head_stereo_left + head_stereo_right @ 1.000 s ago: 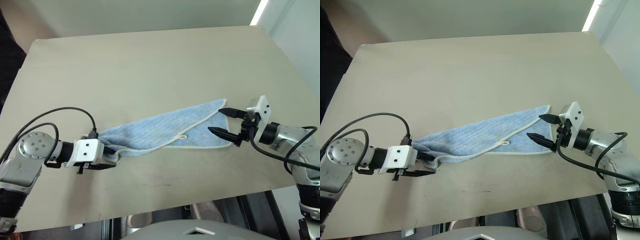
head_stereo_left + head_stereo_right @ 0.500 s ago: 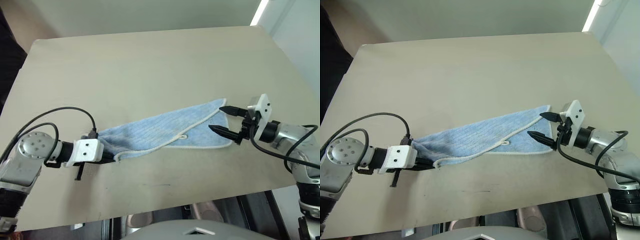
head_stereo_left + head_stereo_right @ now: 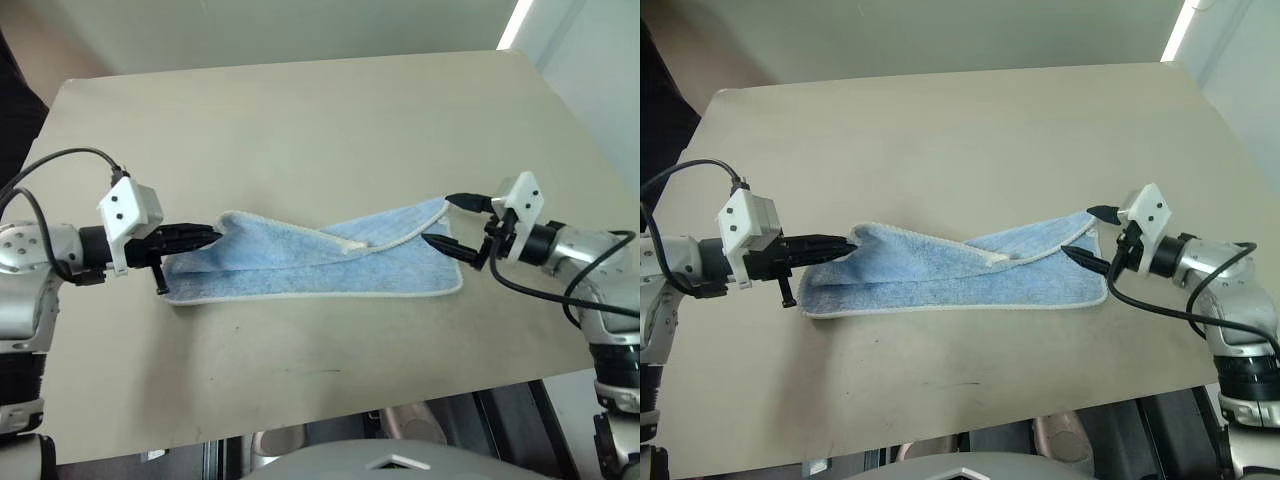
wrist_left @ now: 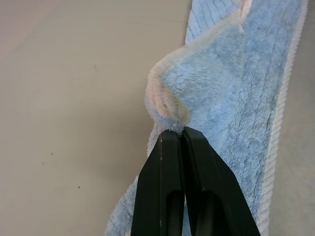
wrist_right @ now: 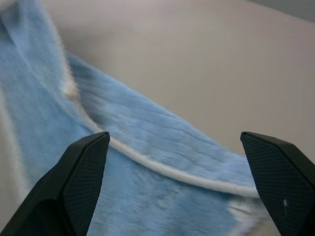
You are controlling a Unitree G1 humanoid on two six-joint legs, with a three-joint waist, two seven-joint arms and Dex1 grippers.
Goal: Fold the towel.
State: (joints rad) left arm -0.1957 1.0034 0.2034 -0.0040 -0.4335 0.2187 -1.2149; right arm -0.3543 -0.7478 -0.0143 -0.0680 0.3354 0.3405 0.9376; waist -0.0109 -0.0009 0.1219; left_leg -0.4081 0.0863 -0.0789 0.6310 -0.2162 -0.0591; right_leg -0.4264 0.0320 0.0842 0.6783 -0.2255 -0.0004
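Beige bench (image 3: 300, 120), broad and bare around the cloth. Light blue towel (image 3: 330, 270) stretched lengthwise across the middle of the bench, nearer the front edge than the far one, partly doubled over with a white-edged flap crossing its top. Left corner bunched and lifted off the surface, pinched in the left gripper (image 3: 212, 236), black fingers (image 4: 167, 196) clenched on a puckered fold of the towel. Right gripper (image 3: 1088, 234) at the towel's right end, toward the bench's right edge, fingers (image 5: 83, 167) released and spread wide, straddling the towel's edge without gripping it.
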